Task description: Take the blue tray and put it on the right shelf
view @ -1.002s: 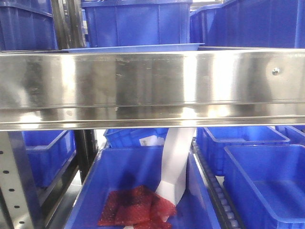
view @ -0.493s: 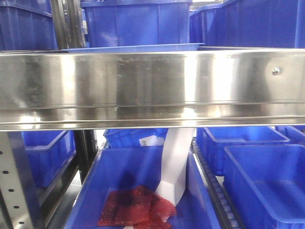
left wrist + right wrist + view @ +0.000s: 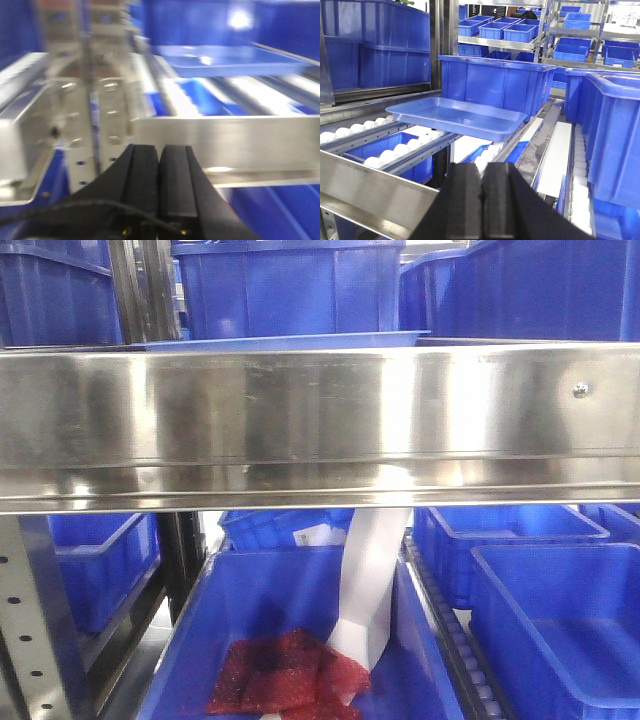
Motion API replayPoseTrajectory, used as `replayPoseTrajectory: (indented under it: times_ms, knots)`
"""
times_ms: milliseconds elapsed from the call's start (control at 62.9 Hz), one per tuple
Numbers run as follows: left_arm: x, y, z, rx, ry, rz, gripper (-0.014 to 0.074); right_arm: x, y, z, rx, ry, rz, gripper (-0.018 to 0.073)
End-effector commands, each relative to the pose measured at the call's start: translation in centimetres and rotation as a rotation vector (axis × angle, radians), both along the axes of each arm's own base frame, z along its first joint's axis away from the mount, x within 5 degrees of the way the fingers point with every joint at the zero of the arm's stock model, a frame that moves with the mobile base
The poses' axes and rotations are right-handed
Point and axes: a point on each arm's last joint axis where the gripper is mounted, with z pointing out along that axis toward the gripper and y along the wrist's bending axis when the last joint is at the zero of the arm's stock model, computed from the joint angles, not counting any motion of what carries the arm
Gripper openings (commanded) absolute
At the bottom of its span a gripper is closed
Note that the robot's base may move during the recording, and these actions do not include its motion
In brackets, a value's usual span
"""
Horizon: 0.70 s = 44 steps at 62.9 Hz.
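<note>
Both grippers are being shown with their black pads pressed together and nothing between them: the right gripper at the bottom of the right wrist view, the left gripper at the bottom of the blurred left wrist view. Neither is touching the blue tray. The tray is being carried by the white rollers of the right shelf, behind the broad steel front rail, lying flat with its open side up. In the right wrist view its long axis is running from the far left toward the near right, with a long edge facing the camera. A deep blue bin is sitting just behind it on the same level; whether the two are touching cannot be told. In the front view only the tray's rim is being seen, as a thin strip above the rail. Below the rail, a lower bin is holding a red mesh bag and a white strip.
</note>
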Motion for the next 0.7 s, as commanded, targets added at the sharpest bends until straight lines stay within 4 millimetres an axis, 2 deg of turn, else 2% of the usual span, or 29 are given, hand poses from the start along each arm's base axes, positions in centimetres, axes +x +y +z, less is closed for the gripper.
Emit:
replayPoseTrajectory:
  times_ms: [0,48,207,254,684]
  knots:
    - [0.6,0.2,-0.6,-0.037,-0.158,0.049,-0.0048,-0.2,0.0,1.6,0.02,-0.111,0.009,0.0055]
    - [1.1,0.3,-2.4,-0.04,-0.176,0.066,-0.0048,-0.2,0.0,1.6,0.02,-0.111,0.009,0.0055]
    - [2.1,0.6,-6.3,-0.054,-0.26,0.103,-0.0048,-0.2,0.0,1.6,0.02,-0.112,0.009,0.0055]
    - [2.1,0.5,-6.4,-0.046,-0.191,0.092,-0.0048,-0.2,0.0,1.6,0.02,-0.112,0.009,0.0055]
    - [2.2,0.4,-7.0,-0.042,-0.163,0.09,-0.0048,-0.2,0.0,1.6,0.02,-0.112,0.009,0.0055]
